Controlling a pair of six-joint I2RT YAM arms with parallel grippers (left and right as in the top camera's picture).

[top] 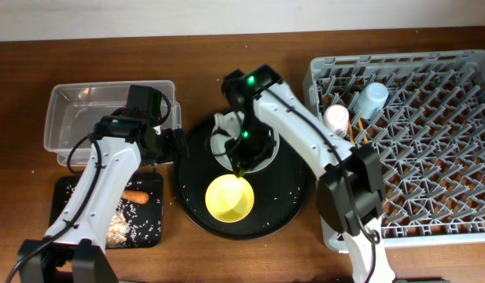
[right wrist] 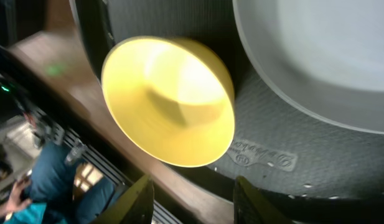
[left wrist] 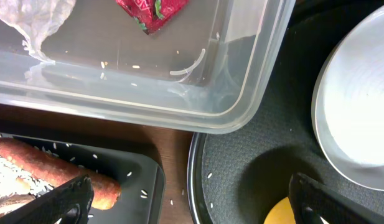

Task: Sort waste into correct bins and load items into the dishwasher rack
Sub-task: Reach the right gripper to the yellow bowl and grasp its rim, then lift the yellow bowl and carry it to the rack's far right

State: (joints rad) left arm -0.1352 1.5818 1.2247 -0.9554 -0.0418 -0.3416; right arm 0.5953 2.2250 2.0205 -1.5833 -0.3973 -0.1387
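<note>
Right claw (right wrist: 195, 200) parted, gripping nothing, tips just short of yellow bowl (top: 230, 198) rim. Bowl open side up on round black tray (top: 295, 200), beside pale grey plate (right wrist: 316, 56). Left claw (left wrist: 192, 200) spread wide, empty, over clear tub (left wrist: 241, 93) corner. Rack (top: 431, 149) at far right.

Both arms reaching inward, left end effector (left wrist: 195, 202) spread wide, right end effector (right wrist: 193, 199) partly parted

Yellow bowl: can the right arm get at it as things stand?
Probably yes. The right claw hovers open right next to the yellow bowl. The bowl sits open side up on the round black tray beside the pale plate. Nothing covers it, and the left arm is off to the side.
</note>
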